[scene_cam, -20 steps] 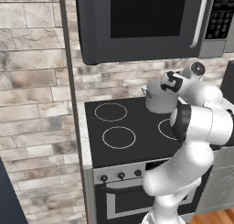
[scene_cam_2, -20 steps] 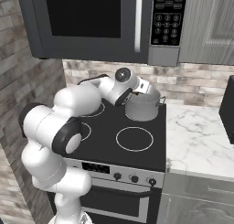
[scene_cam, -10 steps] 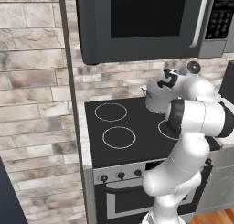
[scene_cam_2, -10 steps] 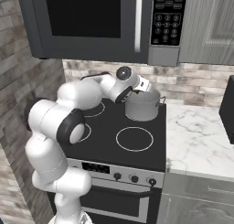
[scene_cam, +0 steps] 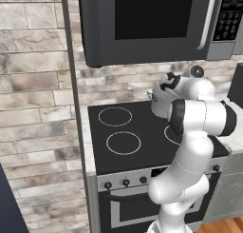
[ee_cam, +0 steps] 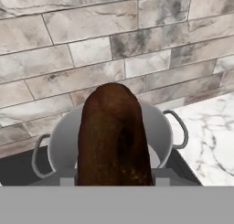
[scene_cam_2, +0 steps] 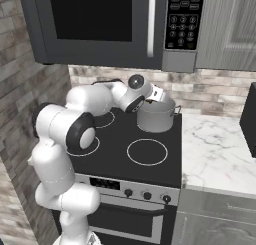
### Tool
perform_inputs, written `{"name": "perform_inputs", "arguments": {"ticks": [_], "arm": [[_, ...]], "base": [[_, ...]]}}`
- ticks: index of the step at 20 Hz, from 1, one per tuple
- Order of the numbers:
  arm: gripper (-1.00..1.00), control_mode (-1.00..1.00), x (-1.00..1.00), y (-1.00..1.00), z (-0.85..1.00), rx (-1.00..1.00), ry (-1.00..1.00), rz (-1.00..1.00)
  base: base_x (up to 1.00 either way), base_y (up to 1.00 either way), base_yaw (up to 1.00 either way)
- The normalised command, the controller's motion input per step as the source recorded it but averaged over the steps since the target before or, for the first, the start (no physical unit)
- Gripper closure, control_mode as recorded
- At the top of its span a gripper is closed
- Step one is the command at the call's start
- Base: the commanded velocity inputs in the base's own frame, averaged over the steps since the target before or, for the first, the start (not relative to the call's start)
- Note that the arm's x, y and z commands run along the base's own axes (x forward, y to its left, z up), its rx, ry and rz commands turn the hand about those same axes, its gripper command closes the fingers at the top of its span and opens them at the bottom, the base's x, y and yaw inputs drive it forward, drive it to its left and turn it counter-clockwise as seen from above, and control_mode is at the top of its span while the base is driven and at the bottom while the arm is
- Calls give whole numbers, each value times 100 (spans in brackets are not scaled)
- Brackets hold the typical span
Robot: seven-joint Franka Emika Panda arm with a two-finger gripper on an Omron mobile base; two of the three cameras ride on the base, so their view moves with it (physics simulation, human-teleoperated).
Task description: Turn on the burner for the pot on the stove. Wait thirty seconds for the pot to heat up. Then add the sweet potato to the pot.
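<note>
Hand view shows the gripper [ee_cam: 114, 182] closed around the oblong brown sweet potato [ee_cam: 114, 136], held just short of the grey brushed-metal stockpot [ee_cam: 157, 127] on the black glass stove [scene_cam_2: 150, 154]. Released from here, it may strike the near rim and roll away.

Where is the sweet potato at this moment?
In the hand view the sweet potato is held in the tool, in front of the open pot, which stands at the back right of the stove, by the brick wall.
</note>
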Motion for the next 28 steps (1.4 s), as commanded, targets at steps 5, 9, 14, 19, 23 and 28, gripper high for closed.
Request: {"name": "perform_inputs", "arguments": {"ticks": [5, 9, 14, 19, 23, 28], "arm": [[100, -100, 19, 0, -10, 0, 0, 0], [100, -100, 18, 0, -6, 0, 0, 0], [100, -100, 15, 0, -10, 0, 0, 0], [100, -100, 4, 0, -16, 0, 0, 0], [100, -100, 0, 0, -18, 0, 1, 0], [100, -100, 0, 0, -13, 0, 1, 0]], "base": [[0, 0, 0], [0, 0, 0], [0, 0, 0], [0, 0, 0], [0, 0, 0], [0, 0, 0]]}}
